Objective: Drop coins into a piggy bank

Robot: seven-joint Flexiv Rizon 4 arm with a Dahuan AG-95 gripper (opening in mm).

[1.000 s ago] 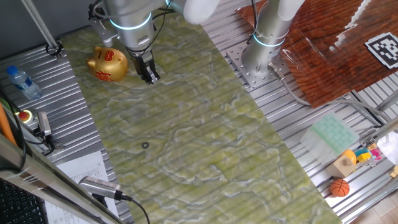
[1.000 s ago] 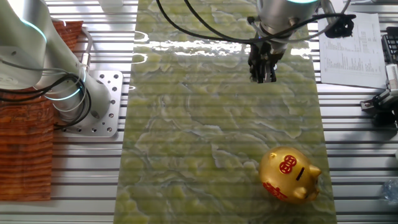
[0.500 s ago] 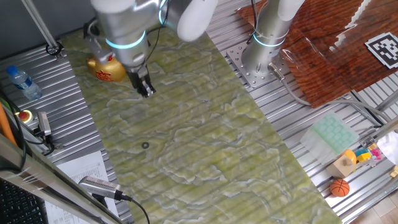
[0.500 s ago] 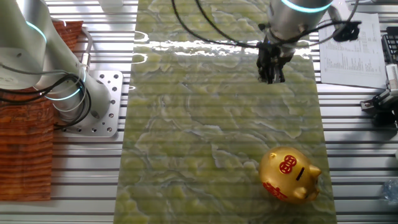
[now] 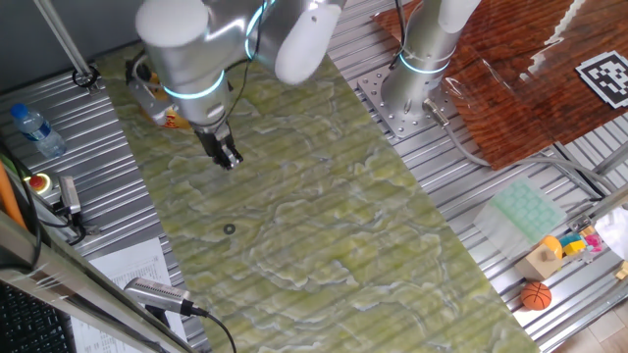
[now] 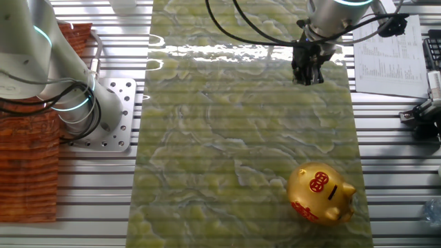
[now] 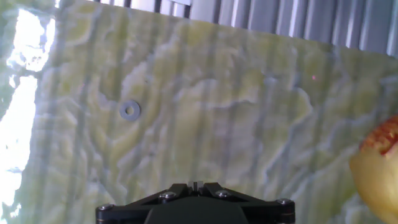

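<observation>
Over the last second the gripper [image 5: 229, 160] has left the spot beside the piggy bank [image 6: 320, 194] and travelled out over the green marbled mat [image 5: 324, 226] toward the coin [image 5: 229, 229], while the bank and coin have stayed put. In one fixed view the arm now hides most of the bank at the far left of the mat, with only a gold and red sliver showing. The coin lies flat on the mat nearer the camera, well apart from the fingers; in the hand view it is a small grey ring left of centre. This reads as the approach to a pickup, with the drop into the bank not yet begun. The jaws look close together with nothing between them in both fixed views, and the hand view shows the tips closed together. Readable markings are few: a red emblem on the bank's side, too small to read, a black and white square marker [image 5: 606, 76] at far right, and printed sheets [image 6: 386, 55] whose text is illegible.
</observation>
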